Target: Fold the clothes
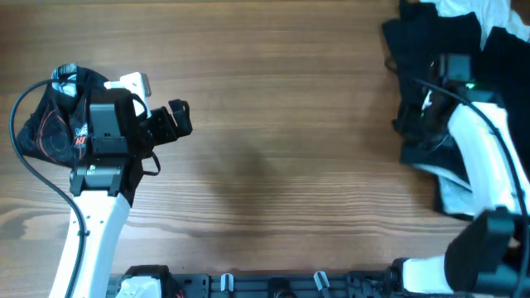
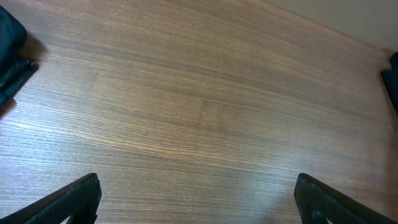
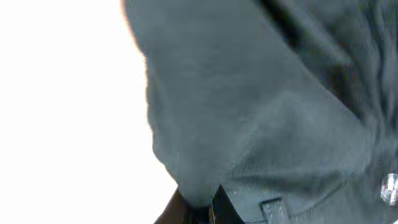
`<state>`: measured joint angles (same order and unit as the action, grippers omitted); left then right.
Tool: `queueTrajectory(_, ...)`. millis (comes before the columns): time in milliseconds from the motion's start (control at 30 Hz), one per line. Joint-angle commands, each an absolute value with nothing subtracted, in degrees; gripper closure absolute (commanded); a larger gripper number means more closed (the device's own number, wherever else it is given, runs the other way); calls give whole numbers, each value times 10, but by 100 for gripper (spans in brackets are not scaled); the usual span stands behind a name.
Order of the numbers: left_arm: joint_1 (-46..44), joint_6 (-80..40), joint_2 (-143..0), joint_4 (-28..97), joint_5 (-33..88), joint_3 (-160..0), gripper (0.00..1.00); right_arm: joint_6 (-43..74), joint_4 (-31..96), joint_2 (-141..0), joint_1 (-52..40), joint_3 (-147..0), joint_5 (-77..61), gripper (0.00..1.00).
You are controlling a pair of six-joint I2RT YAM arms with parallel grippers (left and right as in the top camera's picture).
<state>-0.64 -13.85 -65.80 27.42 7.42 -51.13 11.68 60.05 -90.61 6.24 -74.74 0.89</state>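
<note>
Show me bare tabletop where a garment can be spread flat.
The wooden table is bare across its middle, between the left end effector and the dark clothes pile. Crowded: the right edge under that pile, and the far left with a black printed garment.

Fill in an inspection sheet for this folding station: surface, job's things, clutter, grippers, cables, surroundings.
Surface: brown wooden table, bare in the middle.
Job's things: crumpled black printed garment at left; heap of dark clothes at far right, pale cloth at its edge.
Clutter: nothing seen.
Grippers: left gripper open above bare wood; right gripper closed on dark cloth, above the table.
Cables: black cable looping at left.
Surroundings: black rail along near edge.
</note>
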Motion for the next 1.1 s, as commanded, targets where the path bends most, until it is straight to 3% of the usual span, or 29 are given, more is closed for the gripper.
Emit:
queueTrajectory(0, -9, -149, -660, 272, 87, -522, 0, 52, 616, -860, -5, -781, -154, 96)
queueTrajectory(67, -9, -159, -660, 270, 102, -522, 0, 77, 620, -860, -72, -775, -150, 96)
queueTrajectory(133, -9, -159, -660, 265, 105, -522, 0, 155, 595, -860, -123, -775, -60, 96)
queueTrajectory(400, -9, -159, -660, 266, 105, -522, 0, 120, 559, -860, -128, -775, -113, 88)
queueTrajectory(500, -9, -159, -660, 266, 105, -522, 0, 120, 568, -860, -128, -775, -117, 88)
queueTrajectory(533, -9, -159, -660, 266, 105, -522, 0, 119, 568, -860, -128, -773, -118, 94)
queueTrajectory(667, -9, -159, -660, 263, 122, -522, 0, 56, 497, -860, -133, -800, -296, 96)
queueTrajectory(767, -9, -159, -660, 242, 123, -522, 0, 77, 403, -860, -200, -857, -298, 93)
queueTrajectory(967, -9, -159, -667, 236, 140, -522, 0, 128, 298, -979, -337, -856, -275, 73)
queueTrajectory(1000, -10, -159, -672, 236, 140, -522, 0, 142, 263, -1000, -345, -856, -275, 63)
queueTrajectory(1067, -25, -159, -695, 236, 149, -522, 0, 157, 225, -1016, -338, -856, -256, 18)
